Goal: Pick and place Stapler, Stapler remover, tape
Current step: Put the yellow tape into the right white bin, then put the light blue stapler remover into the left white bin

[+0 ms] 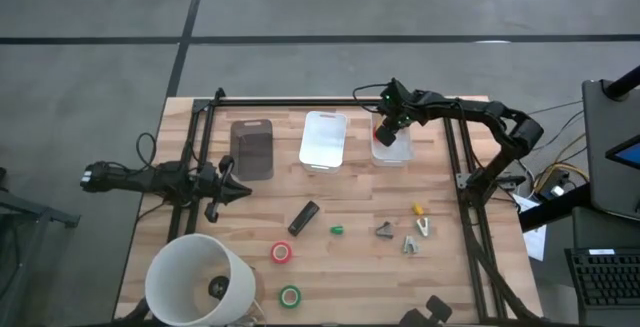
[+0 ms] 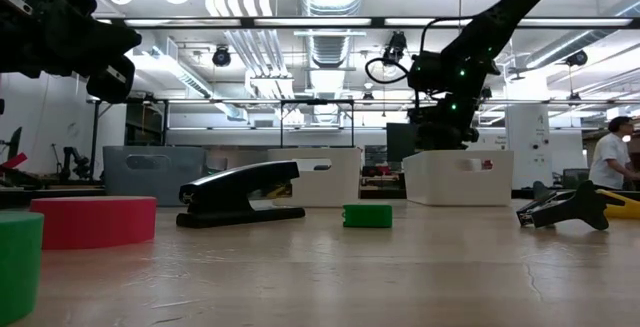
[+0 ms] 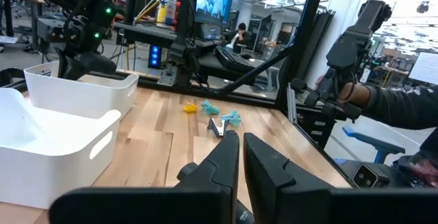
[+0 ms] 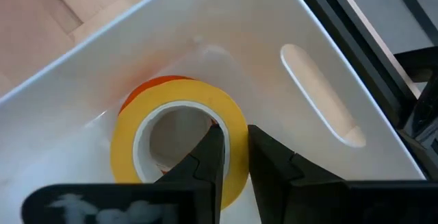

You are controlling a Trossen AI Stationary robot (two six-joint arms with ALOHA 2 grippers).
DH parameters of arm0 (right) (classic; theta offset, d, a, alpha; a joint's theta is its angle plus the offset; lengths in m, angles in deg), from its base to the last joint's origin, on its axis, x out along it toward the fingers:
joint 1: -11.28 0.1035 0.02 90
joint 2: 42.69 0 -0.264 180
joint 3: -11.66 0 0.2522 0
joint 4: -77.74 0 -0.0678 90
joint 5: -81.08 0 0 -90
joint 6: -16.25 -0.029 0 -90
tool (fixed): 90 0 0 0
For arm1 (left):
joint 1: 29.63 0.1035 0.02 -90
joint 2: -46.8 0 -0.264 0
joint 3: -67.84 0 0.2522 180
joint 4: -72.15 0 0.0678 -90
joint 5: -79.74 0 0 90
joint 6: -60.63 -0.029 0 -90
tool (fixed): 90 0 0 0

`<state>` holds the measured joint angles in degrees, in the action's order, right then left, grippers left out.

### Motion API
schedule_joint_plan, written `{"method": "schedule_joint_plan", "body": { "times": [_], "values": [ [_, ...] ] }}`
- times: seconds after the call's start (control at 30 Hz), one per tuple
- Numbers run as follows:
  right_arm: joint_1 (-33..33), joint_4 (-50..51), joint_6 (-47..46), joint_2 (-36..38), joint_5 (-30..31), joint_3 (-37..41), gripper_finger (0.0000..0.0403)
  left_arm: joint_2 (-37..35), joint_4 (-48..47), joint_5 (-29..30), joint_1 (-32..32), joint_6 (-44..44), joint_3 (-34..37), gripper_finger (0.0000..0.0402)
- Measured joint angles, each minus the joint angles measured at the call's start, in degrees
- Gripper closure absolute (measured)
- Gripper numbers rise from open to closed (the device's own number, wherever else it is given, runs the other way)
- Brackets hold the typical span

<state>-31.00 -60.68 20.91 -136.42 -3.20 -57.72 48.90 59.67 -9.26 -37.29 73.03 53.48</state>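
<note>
Item: yellow tape (image 4: pixel 179 142), in far right bin (image 4: pixel 321 53). My right tool (image 4: pixel 233 157) pinches its wall. Stapler (image 1: pixel 303 217) mid-table, nearer my closed left tool (image 1: pixel 243 190).

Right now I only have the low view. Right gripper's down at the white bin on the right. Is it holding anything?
Observer: Yes. The right wrist view shows the right gripper inside the white bin, its fingers pinching the wall of the yellow tape roll.
Operator: Left arm?
Observer: From above, the left gripper is shut and empty, over the table left of the stapler.
Operator: Anything in the other bins?
Observer: From above, the middle white bin and the dark bin both look empty.
</note>
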Motion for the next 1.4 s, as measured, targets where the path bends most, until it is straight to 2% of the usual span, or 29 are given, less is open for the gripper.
{"method": "schedule_joint_plan", "body": {
  "times": [0.13,0.5,0.77,0.93,1.13,1.27,1.4],
  "values": [
    [0.0,0.1,0.0,0.6,0.3,0.0,0.0339,0.0,0.0,0.0,0.0,0.0,0.0,0.0378],
    [0.0,2.1,-0.7,7.3,0.2,0.0,0.0263,0.0,0.0,0.0,0.0,0.0,0.0,0.0378],
    [5.4,10.6,-5.4,18.9,-6.4,4.8,0.0235,0.0,0.0,0.0,0.0,0.0,0.0,0.0378],
    [15.4,11.0,-11.6,28.8,-7.6,10.5,0.0239,0.0,0.0,0.0,0.0,0.0,0.0,0.0377],
    [33.7,13.9,-24.2,37.0,-7.9,15.3,0.0252,0.0,0.0,0.0,0.0,0.0,0.0,0.0378],
    [46.2,13.9,-36.9,39.3,-7.8,18.5,0.0260,0.0,0.0,0.0,0.0,0.0,0.0,0.0378],
    [58.0,14.0,-51.2,38.6,-7.7,19.6,0.0266,0.0,0.0,0.0,0.0,0.0,0.0,0.0376]
  ]
}}
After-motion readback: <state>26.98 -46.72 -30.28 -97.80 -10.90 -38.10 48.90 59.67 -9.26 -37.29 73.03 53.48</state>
